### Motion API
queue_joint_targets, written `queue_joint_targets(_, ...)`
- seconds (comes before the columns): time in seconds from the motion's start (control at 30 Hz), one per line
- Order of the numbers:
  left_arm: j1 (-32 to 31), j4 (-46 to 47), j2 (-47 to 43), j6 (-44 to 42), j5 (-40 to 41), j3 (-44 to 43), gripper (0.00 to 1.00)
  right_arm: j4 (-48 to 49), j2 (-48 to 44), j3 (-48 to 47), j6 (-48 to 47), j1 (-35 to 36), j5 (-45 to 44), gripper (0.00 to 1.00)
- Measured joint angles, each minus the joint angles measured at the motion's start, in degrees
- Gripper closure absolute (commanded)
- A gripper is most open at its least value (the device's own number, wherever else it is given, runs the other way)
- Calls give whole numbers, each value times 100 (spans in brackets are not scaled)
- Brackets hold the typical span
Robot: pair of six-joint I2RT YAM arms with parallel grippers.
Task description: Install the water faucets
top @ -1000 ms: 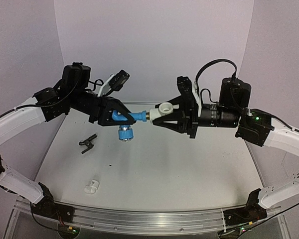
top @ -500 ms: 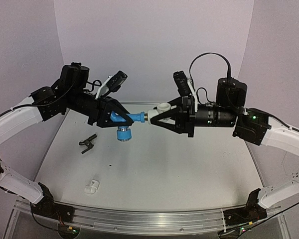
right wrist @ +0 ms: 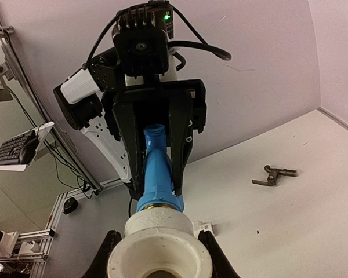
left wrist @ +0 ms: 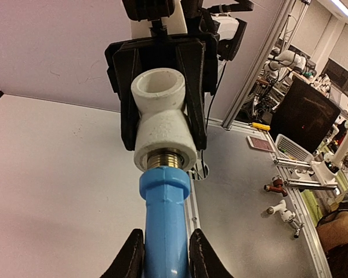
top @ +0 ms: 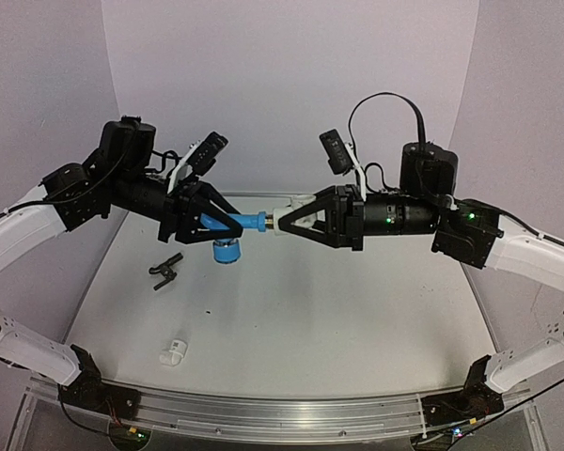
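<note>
The blue faucet (top: 244, 223) is held level in mid-air between the two arms, its ribbed knob (top: 227, 251) hanging down. My left gripper (top: 224, 225) is shut on its stem (left wrist: 164, 226). My right gripper (top: 284, 221) is shut on a white tee pipe fitting (top: 280, 217). The faucet's brass thread (left wrist: 165, 157) sits in the end of the fitting (left wrist: 162, 124), with a few turns still showing. In the right wrist view the fitting (right wrist: 159, 240) fills the foreground, and the faucet (right wrist: 158, 168) runs away from it into the left gripper's fingers (right wrist: 182, 133).
A small dark metal tap (top: 165, 271) lies on the table at the left, also in the right wrist view (right wrist: 274, 174). A stubby white fitting (top: 172, 351) lies near the front left. Purple walls close the back and sides. An aluminium rail (top: 263, 413) runs along the front edge.
My right wrist has rotated with the fitting, so its side opening no longer faces the top camera. The joined faucet and fitting, with both grippers, have shifted slightly left.
</note>
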State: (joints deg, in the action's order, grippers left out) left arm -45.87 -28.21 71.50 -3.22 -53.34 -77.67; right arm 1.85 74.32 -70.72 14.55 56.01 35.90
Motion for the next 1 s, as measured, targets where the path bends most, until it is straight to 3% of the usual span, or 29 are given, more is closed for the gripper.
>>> queue_joint_targets(0.23, -22, -66, -146, -391, 398, 15, 100, 28, 2, -4, 393, -133, 216, 100)
queue_joint_targets(0.4, -22, -63, -175, -385, 487, 37, 100, 15, 2, -114, 160, -201, 229, 100)
queue_joint_targets(0.57, -22, 146, -216, 103, 328, 131, 100, -103, -177, -221, -1381, -240, 98, 100)
queue_joint_targets(0.8, -22, 802, 37, 1547, -549, 96, 100, -162, -1163, 160, -5178, -262, -140, 100)
queue_joint_targets(1.0, -22, 1794, 483, 3040, -1294, 144, 100, -52, -1360, 610, -7309, -262, -98, 100)
